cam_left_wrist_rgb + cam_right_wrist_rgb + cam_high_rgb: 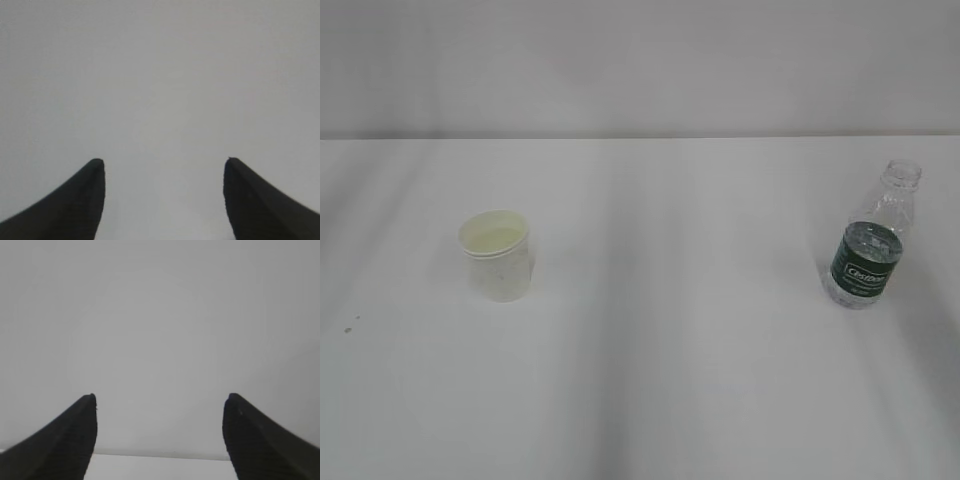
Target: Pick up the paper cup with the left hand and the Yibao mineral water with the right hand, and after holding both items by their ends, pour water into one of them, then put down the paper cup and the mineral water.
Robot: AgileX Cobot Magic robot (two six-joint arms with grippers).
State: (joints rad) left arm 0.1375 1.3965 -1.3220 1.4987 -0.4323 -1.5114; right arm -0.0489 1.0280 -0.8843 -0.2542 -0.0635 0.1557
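The white paper cup (pixel 498 255) stands upright on the table at the left, its pale yellowish inside showing. The capless Yibao mineral water bottle (pixel 867 250) with its dark green label stands upright at the right. Neither arm shows in the exterior view. In the left wrist view my left gripper (pixel 164 162) is open with nothing between its black fingers, facing a plain grey surface. In the right wrist view my right gripper (pixel 160 397) is open and empty, facing the grey wall above a strip of white table. Cup and bottle are out of both wrist views.
The white table (pixel 670 380) runs back to a grey wall (pixel 640 60). A small dark speck (pixel 350 325) lies on the table at the left. A strip of white table (pixel 160 467) shows in the right wrist view.
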